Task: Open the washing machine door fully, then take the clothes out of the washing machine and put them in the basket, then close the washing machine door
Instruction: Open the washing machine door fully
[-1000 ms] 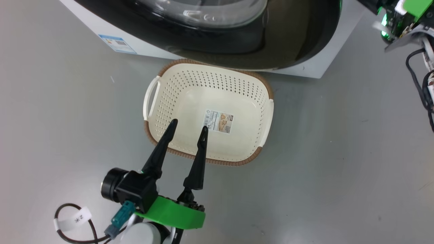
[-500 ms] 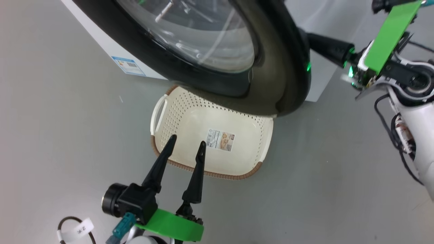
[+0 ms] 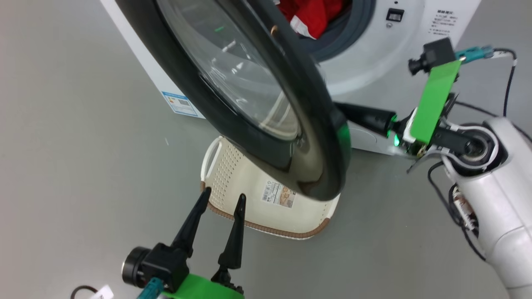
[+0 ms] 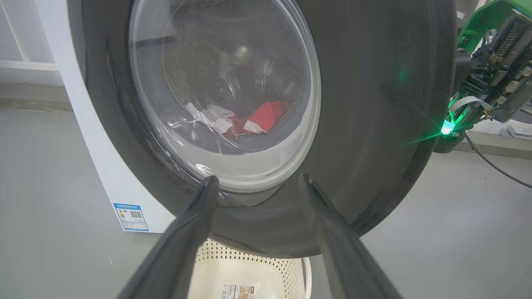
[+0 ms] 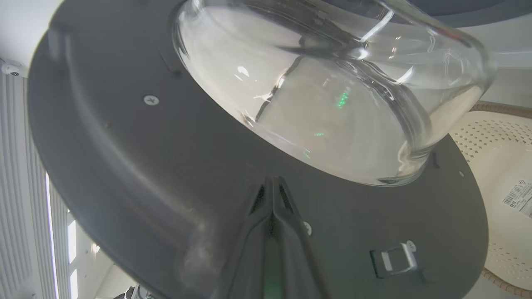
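1. Head view: the washing machine door [image 3: 249,95] stands partly open. Its free edge is just left of your right gripper [image 3: 357,115], whose fingers are pressed together and reach in behind the rim, so the right arm is clearly the nearer one. Your left gripper [image 3: 223,193] is spread wide and empty. The basket [image 3: 226,166] sits just beyond its tips, partly under the door. The clothes [image 3: 316,16] lie inside the washing machine [image 3: 374,62], up past the right gripper.
2. Left wrist view: the door's outer face is straight ahead of the spread fingers. The red clothes show through the glass, and the basket is below the tips.
3. Right wrist view: this one gives you what the others hide — the door's inner face, with its latch [image 5: 395,259]. The closed tips meet the dark rim just below the glass, and contact looks likely. To open fully, you'd push that face away, toward the hinge side.
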